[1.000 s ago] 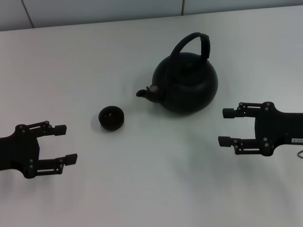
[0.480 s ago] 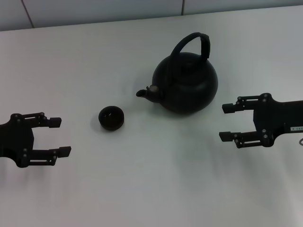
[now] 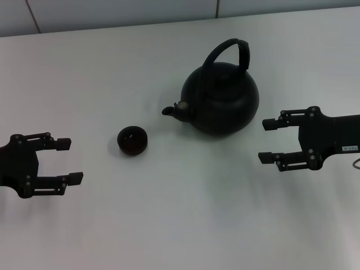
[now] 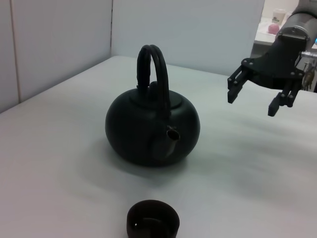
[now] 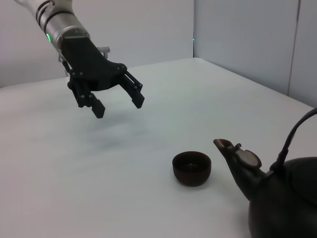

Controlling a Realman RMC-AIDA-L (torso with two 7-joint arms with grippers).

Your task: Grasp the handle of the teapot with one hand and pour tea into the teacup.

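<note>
Bench [image 3: 169, 236]: white, carrying all items.

Teapot [image 3: 222, 101]: black, upright, at 1 o'clock from bench centre; hoop handle [image 3: 228, 50] raised, ungrasped; spout [image 3: 171, 111] aimed at 9 o'clock toward cup.

Right pincer [image 3: 269, 140]: released, at 4 o'clock of teapot, near but apart; shifted slightly over the last second, edging toward the body, probably lining up for the handle.

Left pincer [image 3: 68, 160]: released, at 8 o'clock of cup; drawn back toward 9 o'clock, likely parking.

Teacup [image 3: 133, 140]: dark, upright, just off the spout; contents unreadable.
</note>
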